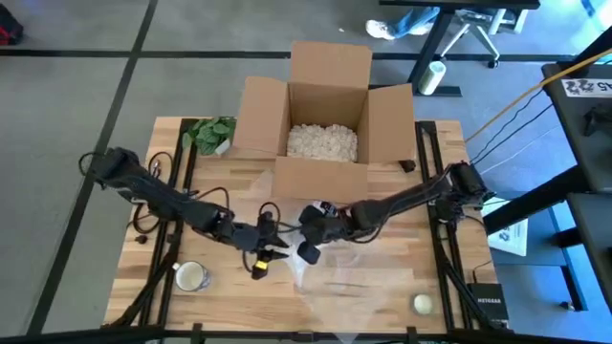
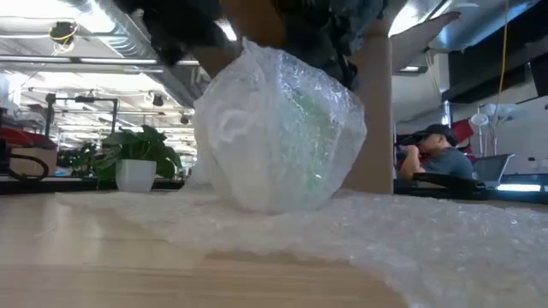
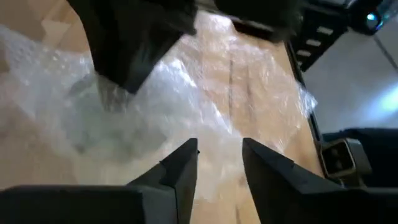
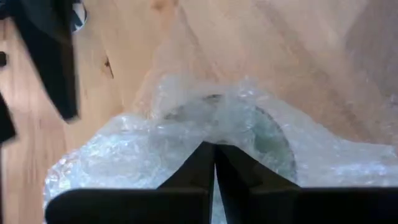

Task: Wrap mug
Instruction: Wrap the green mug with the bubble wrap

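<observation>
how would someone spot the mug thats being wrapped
Start at the open box at the table's far edge and come straight toward the near edge, to where the two claws meet over the bubble wrap. The mug is the rounded bundle there; the other mug, near the left corner, sits bare.

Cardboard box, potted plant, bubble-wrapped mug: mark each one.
Cardboard box [image 1: 330, 84]: high view, back flap.
Potted plant [image 2: 135, 174]: low view, white pot.
Bubble-wrapped mug [image 2: 278, 128]: low view, middle of the wrapped bundle.
</observation>
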`<move>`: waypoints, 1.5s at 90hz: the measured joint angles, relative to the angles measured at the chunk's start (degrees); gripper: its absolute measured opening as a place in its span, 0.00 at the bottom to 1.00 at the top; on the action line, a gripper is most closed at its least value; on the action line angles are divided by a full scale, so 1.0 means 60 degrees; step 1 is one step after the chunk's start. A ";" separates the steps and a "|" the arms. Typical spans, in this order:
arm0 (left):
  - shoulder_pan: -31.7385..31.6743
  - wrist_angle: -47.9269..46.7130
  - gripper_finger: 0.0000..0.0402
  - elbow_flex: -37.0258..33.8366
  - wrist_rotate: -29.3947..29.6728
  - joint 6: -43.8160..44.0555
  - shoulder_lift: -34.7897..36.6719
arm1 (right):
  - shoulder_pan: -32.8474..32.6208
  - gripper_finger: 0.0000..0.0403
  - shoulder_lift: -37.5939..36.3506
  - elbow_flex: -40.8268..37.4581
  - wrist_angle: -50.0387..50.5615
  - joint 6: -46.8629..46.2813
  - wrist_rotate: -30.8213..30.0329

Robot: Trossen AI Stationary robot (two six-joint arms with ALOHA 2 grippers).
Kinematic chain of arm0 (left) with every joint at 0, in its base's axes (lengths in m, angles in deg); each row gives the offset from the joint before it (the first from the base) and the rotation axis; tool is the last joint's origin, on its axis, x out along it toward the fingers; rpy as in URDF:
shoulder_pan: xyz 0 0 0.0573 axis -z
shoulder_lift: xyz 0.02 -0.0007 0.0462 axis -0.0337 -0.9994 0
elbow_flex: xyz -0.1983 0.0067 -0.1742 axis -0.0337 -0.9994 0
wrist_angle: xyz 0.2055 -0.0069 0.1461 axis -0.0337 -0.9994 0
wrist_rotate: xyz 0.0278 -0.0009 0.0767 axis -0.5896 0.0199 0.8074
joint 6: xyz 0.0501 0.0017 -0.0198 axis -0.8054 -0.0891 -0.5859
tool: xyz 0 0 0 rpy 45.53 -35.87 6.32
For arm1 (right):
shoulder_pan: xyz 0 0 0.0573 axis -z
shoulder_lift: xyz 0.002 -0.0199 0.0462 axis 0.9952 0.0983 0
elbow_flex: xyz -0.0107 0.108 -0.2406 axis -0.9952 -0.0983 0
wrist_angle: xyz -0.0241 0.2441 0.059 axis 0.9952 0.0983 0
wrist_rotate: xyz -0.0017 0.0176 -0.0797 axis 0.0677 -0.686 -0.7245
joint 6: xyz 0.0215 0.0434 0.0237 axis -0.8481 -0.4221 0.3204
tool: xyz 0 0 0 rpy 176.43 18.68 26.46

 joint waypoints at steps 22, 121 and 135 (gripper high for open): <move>0.0622 -0.0742 0.28 0.0004 0.0071 0.0727 0.0062 | 0.0163 0.00 0.0639 0.0611 0.0195 0.0074 0.0887; 0.0759 -0.0263 0.28 0.0018 0.1507 0.0015 -0.1372 | 0.0484 0.00 0.3370 0.4510 0.4172 0.2204 0.3893; 0.0767 0.0348 0.28 0.0015 0.1549 -0.0380 -0.1362 | 0.0397 0.00 0.3370 0.4510 0.4113 0.2794 0.4256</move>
